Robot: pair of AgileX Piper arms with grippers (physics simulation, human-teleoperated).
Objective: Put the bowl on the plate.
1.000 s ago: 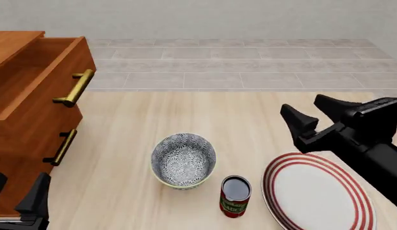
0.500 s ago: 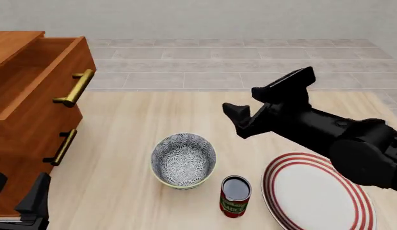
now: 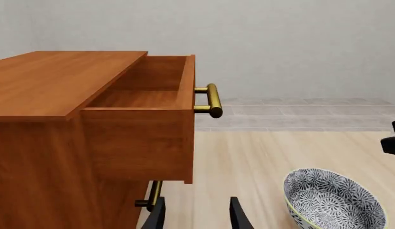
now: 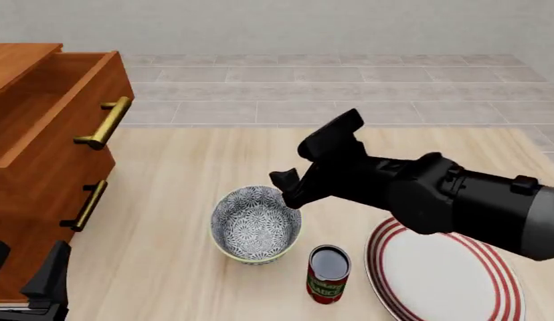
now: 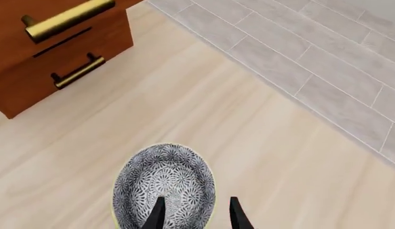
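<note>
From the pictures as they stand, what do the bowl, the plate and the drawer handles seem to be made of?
Bowl: probably glazed ceramic, with a fine grey-and-white floral pattern and a pale rim.
Plate: likely glazed ceramic too, smooth white with red rings.
Drawer handles: look like brushed brass, a gold metallic sheen on round bars.

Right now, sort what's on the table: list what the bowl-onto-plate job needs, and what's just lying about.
For the job:
- bowl, grey-and-white floral, empty
- plate, white with red rings, bare
- right gripper, open, above the bowl's far rim

Just lying about:
- red can, upright between bowl and plate
- wooden drawer unit, top drawer pulled open
- left gripper, idle near the drawer unit
</note>
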